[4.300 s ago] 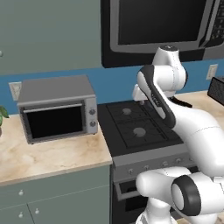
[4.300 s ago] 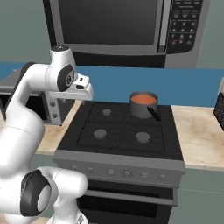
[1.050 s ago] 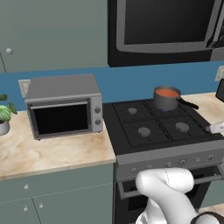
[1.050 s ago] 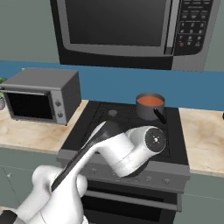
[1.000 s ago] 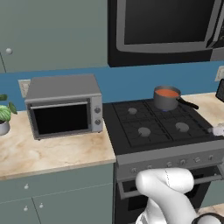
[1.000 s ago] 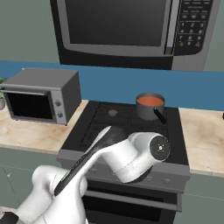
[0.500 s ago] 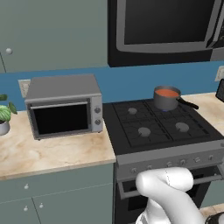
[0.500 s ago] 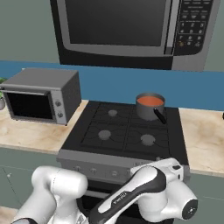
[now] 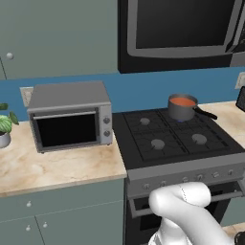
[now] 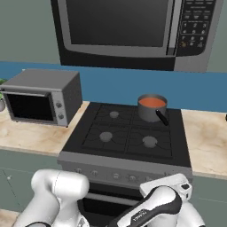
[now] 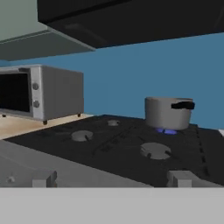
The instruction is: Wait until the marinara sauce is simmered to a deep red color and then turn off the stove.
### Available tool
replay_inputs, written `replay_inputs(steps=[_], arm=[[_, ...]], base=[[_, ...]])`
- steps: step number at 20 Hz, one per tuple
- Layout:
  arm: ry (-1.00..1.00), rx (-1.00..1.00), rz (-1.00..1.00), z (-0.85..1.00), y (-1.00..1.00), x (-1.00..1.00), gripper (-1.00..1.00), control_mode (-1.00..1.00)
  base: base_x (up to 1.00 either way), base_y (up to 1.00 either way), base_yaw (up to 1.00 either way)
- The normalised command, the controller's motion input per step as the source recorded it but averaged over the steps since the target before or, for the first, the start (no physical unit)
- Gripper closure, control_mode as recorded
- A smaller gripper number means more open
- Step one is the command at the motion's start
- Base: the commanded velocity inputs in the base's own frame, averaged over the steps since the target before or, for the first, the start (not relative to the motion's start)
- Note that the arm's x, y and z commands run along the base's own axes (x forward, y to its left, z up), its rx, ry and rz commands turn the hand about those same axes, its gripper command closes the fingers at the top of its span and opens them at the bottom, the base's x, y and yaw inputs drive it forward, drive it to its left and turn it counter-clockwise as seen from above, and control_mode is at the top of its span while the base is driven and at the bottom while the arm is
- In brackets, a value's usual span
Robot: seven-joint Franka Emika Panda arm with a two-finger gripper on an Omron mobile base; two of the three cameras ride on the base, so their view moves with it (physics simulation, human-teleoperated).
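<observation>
The marinara sauce (image 9: pixel 182 101) (image 10: pixel 152 102) shows as an orange-red disc inside a dark grey saucepan (image 11: pixel 168 113) with a black handle. The pan stands on the back right burner of the stove (image 9: pixel 168 145) (image 10: pixel 126 133), and a small blue flame (image 11: pixel 166 131) burns under it. The grey front panel carries small knobs (image 11: pixel 43 179) (image 9: pixel 201 178). My white hand (image 10: pixel 167 185) hangs low in front of that panel, level with the cooktop and facing the stove. Its fingers are spread apart.
A silver toaster oven (image 9: pixel 71 120) (image 10: pixel 42 97) stands on the wooden counter (image 9: pixel 57 165) left of the stove. A black microwave (image 10: pixel 133 31) hangs above the cooktop. A potted plant (image 9: pixel 4 129) sits at the far left. My folded arm (image 9: pixel 191 215) fills the space before the oven door.
My arm has dropped from over the cooktop to low in front of the stove panel. The saucepan and sauce have stayed in place.
</observation>
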Motion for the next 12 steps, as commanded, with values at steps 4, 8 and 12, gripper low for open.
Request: replay_inputs(steps=[4,8,12], arm=[[0.00,0.12,-0.19,-0.34,-0.13,0.02,-1.00,-1.00],[0.00,0.10,-0.20,-0.34,-0.04,0.04,-1.00,-1.00],[0.00,0.05,-0.19,-0.38,0.00,0.07,-1.00,-1.00]], base=[[0.00,0.00,0.00],[0.00,0.00,0.00],[0.00,0.00,0.00]])
